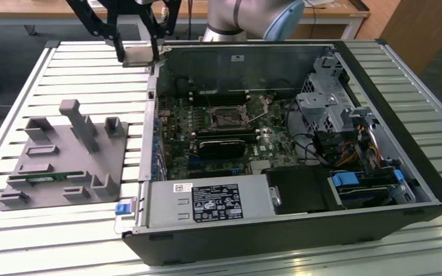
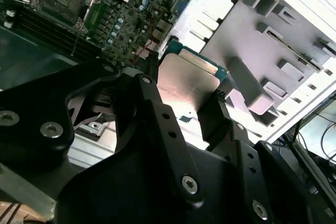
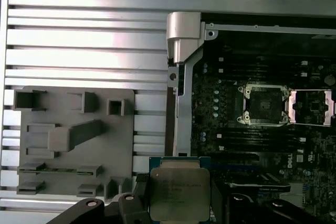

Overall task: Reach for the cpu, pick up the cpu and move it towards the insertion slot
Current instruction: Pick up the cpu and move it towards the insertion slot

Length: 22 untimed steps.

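The cpu [image 1: 138,56] is clamped between the two black fingers of the gripper [image 1: 138,56], which is closed on the chip's opposite edges and carries it clear of any surface. In the exterior view it is seen raised above the slatted metal table [image 1: 75,69], just beside the far corner of the open computer case [image 1: 405,86] on the exterior view's left. In the first wrist view the silver top of the cpu [image 3: 178,195] is shown with its green rim, flanked by the fingers [image 3: 137,195]; in the second wrist view the chip [image 2: 187,80] is seen from below, held at two sides. The insertion slot [image 1: 228,117] lies open on the motherboard inside the case, well apart from the held chip, with its shiny frame folded back, as is seen in the first wrist view [image 3: 262,105]. A grey parts holder [image 1: 60,158] rests on the table at the exterior view's left of the case, and a thin green memory stick [image 1: 41,177] is seated in it.
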Motion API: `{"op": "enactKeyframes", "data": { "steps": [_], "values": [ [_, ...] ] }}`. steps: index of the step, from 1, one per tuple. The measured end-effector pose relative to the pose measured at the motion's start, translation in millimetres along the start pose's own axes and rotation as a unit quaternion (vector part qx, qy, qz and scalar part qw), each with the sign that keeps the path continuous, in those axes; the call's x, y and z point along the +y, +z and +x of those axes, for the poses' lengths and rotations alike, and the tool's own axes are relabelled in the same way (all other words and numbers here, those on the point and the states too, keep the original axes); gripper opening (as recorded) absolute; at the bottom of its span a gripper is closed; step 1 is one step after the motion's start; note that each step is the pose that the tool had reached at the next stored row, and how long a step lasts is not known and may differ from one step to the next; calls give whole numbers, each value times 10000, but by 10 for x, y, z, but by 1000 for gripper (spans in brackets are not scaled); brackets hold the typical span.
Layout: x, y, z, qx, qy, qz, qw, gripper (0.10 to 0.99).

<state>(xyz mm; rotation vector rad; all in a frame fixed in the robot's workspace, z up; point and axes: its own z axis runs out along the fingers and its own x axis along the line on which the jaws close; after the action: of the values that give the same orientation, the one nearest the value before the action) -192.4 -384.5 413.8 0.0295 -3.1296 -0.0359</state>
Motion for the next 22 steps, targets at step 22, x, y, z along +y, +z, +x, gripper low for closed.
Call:
{"op": "enactKeyframes", "data": {
  "steps": [22],
  "values": [
    [50, -3, -623, 0, 1, 0, 10000, 545]
  ]
}}
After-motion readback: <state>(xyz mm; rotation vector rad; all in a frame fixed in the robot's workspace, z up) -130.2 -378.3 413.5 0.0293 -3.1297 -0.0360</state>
